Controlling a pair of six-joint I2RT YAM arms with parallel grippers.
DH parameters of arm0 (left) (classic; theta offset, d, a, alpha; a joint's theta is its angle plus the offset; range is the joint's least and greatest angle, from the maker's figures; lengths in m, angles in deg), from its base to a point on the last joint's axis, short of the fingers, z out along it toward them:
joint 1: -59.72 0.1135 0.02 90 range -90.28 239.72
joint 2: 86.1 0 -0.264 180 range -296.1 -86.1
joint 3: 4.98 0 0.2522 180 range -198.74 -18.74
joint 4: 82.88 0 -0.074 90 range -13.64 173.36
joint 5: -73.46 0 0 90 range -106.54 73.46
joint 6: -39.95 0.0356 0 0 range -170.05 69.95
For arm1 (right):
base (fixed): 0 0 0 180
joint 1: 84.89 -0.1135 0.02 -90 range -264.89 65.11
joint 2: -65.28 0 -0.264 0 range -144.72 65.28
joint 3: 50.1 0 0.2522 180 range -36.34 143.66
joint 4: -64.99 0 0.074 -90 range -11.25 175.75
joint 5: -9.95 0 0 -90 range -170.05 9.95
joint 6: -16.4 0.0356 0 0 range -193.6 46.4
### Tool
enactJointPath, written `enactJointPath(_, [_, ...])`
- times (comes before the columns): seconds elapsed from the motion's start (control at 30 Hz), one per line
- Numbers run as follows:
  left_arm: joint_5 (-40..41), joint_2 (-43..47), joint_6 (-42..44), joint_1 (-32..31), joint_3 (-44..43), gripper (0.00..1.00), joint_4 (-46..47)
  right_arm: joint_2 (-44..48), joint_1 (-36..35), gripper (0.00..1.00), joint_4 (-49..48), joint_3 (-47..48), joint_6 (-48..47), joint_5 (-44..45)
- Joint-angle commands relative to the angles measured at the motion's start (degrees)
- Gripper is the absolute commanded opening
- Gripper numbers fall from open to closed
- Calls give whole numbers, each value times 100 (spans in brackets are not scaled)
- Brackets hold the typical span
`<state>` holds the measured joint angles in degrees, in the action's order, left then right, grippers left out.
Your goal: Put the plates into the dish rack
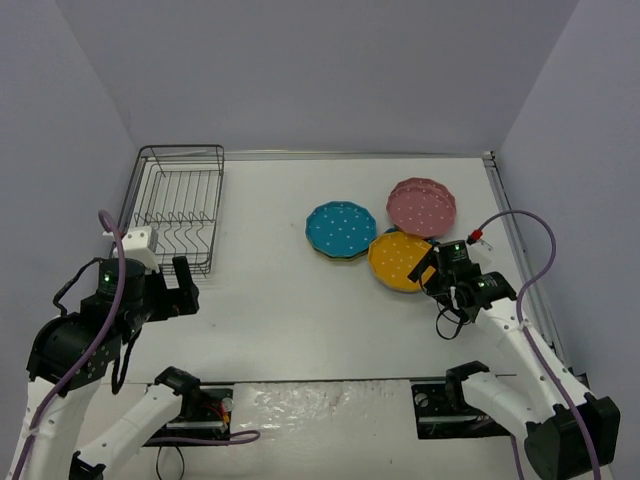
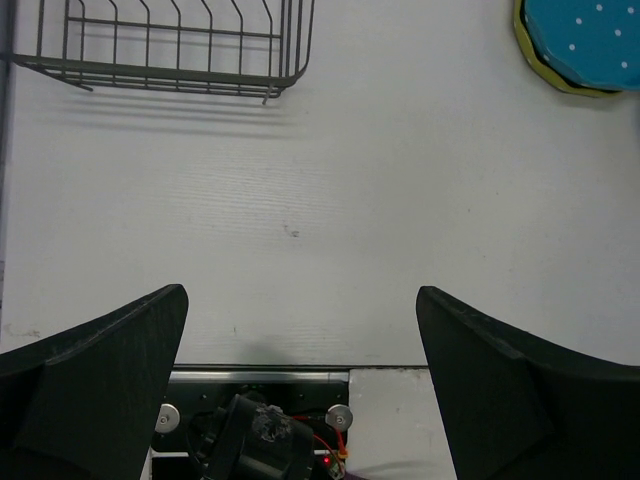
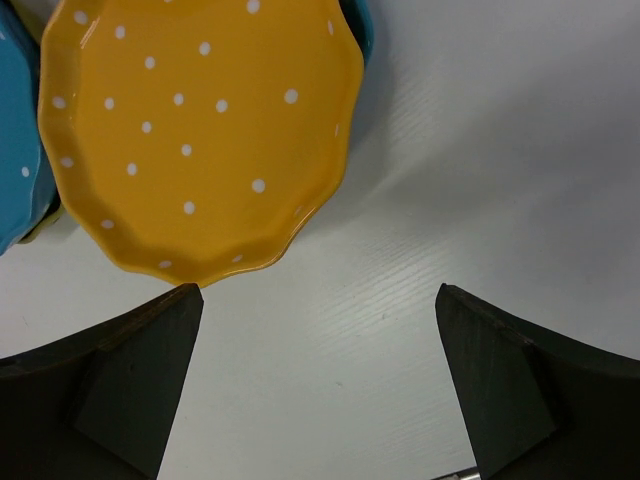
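Dark wire dish rack (image 1: 175, 205) sits far left on the bench (image 1: 290, 320), long axis near-to-far — teal plate (image 1: 340, 228), pink plate (image 1: 421, 207) and orange plate (image 1: 398, 258) lie flat, clustered at right. Jaws apart, empty: left pincer (image 1: 180, 288) near the rack — right pincer (image 1: 432, 268) beside the orange plate.

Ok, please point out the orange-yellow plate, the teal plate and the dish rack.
orange-yellow plate (image 3: 190, 130), right wrist view, its centre.
teal plate (image 1: 341, 228), top view, its centre.
dish rack (image 2: 170, 58), left wrist view, near wall.

The white table (image 1: 300, 310) carries the dish rack (image 1: 175, 205) at its far-left corner and plates (image 1: 400, 260) clustered toward its right edge
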<state>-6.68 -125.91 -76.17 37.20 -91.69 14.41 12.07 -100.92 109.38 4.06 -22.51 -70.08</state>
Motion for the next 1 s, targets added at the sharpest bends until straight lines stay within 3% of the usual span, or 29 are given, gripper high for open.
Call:
enactJointPath(0.0, [-353, -66, -262, -15, 55, 97, 477, -239, 137, 100, -950, -299, 632, -58])
enactJointPath(0.4, [-513, 139, -440, -15, 244, 97, 303, -621, 837, 96, -2437, -1178, 768, -697])
enactJointPath(0.53, [-511, 183, -447, -15, 237, 97, 243, -664, 1037, 87, -2825, -1347, 728, -883])
enactJointPath(0.97, [-467, 106, -473, -15, 202, 97, 251, -1034, 1110, 75, -3618, -1614, 674, -1181])
